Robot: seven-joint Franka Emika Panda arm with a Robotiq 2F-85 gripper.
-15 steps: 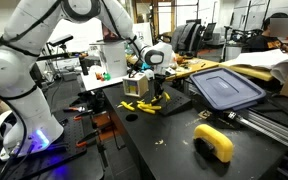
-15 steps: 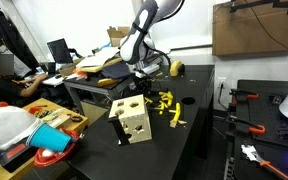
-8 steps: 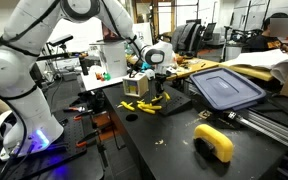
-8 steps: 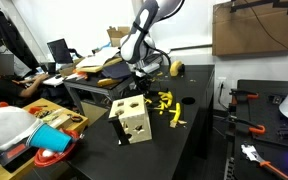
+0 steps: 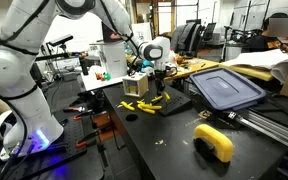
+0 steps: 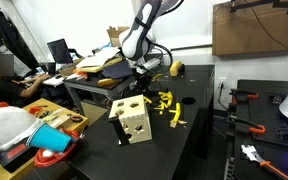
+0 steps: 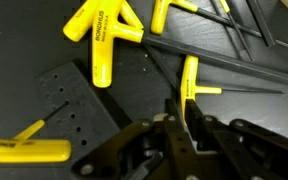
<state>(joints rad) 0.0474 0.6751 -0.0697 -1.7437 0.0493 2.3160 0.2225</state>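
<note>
My gripper [image 7: 181,120] is shut on the yellow handle of a T-handle hex key [image 7: 190,78], whose long black shaft runs off to the right. In both exterior views the gripper [image 5: 159,85] [image 6: 141,82] hangs just above a loose pile of yellow T-handle keys [image 5: 142,106] [image 6: 168,108] on the black table. In the wrist view more yellow keys [image 7: 102,35] lie above, beside a black perforated holder plate [image 7: 76,112].
A wooden block with holes [image 6: 134,122] stands near the table's front. A dark blue bin lid [image 5: 224,88] and a yellow curved tool [image 5: 215,142] lie on the table. Cluttered desks, a blue cup [image 6: 50,158] and tools surround it.
The gripper and wrist have risen slightly above the pile, now shut on the key. The rest is unchanged.
</note>
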